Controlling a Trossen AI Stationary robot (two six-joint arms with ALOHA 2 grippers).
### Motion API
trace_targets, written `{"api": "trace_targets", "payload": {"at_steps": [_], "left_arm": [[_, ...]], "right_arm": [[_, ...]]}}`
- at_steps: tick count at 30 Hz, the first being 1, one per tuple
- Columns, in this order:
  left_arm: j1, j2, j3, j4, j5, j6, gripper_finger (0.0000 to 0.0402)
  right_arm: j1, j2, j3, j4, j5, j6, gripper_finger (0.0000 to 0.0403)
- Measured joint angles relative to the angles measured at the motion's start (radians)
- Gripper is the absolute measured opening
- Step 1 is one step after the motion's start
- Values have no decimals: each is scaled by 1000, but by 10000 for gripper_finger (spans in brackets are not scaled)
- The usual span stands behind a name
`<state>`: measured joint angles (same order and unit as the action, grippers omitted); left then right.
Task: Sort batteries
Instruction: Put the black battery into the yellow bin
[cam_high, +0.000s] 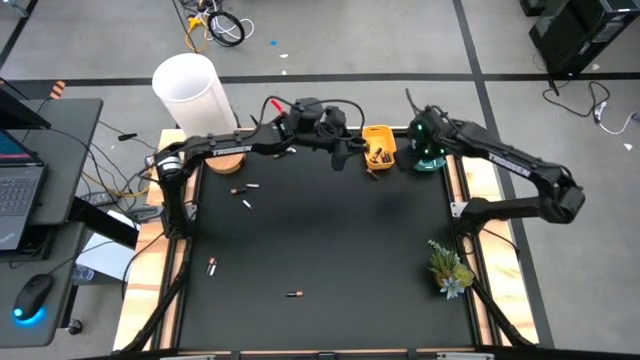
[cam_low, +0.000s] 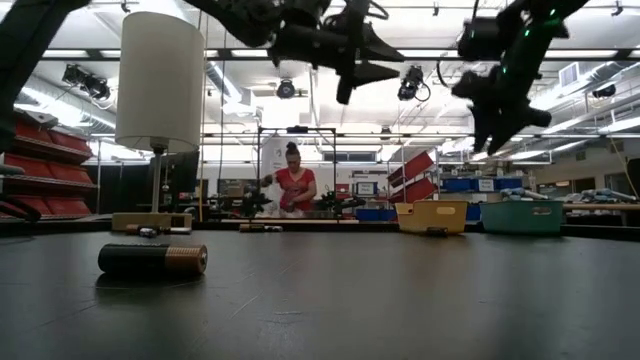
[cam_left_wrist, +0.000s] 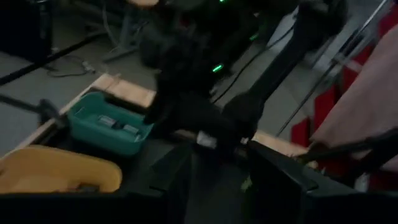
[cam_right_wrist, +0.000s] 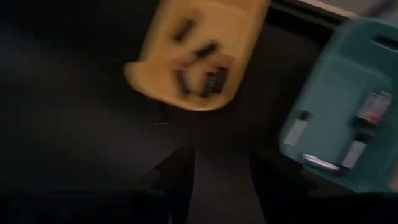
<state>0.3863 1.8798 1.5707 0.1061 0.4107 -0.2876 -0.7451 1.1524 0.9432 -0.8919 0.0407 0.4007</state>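
My left claw (cam_high: 345, 155) hung wide and empty beside the yellow tray (cam_high: 379, 143); my right claw (cam_high: 432, 152), also spread with nothing in it, hovered over the teal tray (cam_high: 430, 163). Loose batteries (cam_high: 246, 203) lay scattered on the counter (cam_high: 330, 250). I judged them light, rigid, slick and prone to roll, best pinched across the mid-barrel.

Overhead camera looks straight down on whole table (cam_high: 320, 240). Low camera sits at tabletop level, facing the room. Both wrist cameras, close in, share yellow tray (cam_right_wrist: 199, 53) and teal tray (cam_right_wrist: 348, 99).
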Motion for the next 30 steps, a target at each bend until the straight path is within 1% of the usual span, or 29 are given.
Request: {"api": "trace_targets", "payload": {"at_steps": [3,6,9,11,14,16,18,20,23,25,27,30], "left_arm": [[-10,-44,0,-89,-60,66,153],[-22,-76,0,-142,-99,103,149],[-39,-100,0,-195,-141,123,148],[-61,-112,0,-235,-180,135,147],[-105,-121,0,-287,-223,181,147],[-138,-122,0,-321,-229,203,147],[-170,-122,0,-367,-240,205,147],[-202,-122,0,-410,-270,206,147],[-236,-122,0,-438,-285,204,147],[-250,-122,0,-431,-286,183,147],[-260,-122,0,-420,-286,160,147],[-272,-122,0,-412,-286,153,147]], "right_arm": [[83,-50,-32,38,-4,33,160],[147,-92,-129,151,-29,69,160],[237,-136,-251,352,-41,141,160],[307,-154,-351,522,-34,178,160],[398,-165,-498,797,15,200,160],[435,-161,-581,915,69,211,160],[452,-157,-643,993,120,204,160],[455,-158,-681,1060,144,215,160],[454,-153,-727,1112,198,203,160],[454,-142,-747,1136,247,150,160],[453,-126,-760,1163,282,58,160],[453,-95,-775,1198,305,-65,161]]}}
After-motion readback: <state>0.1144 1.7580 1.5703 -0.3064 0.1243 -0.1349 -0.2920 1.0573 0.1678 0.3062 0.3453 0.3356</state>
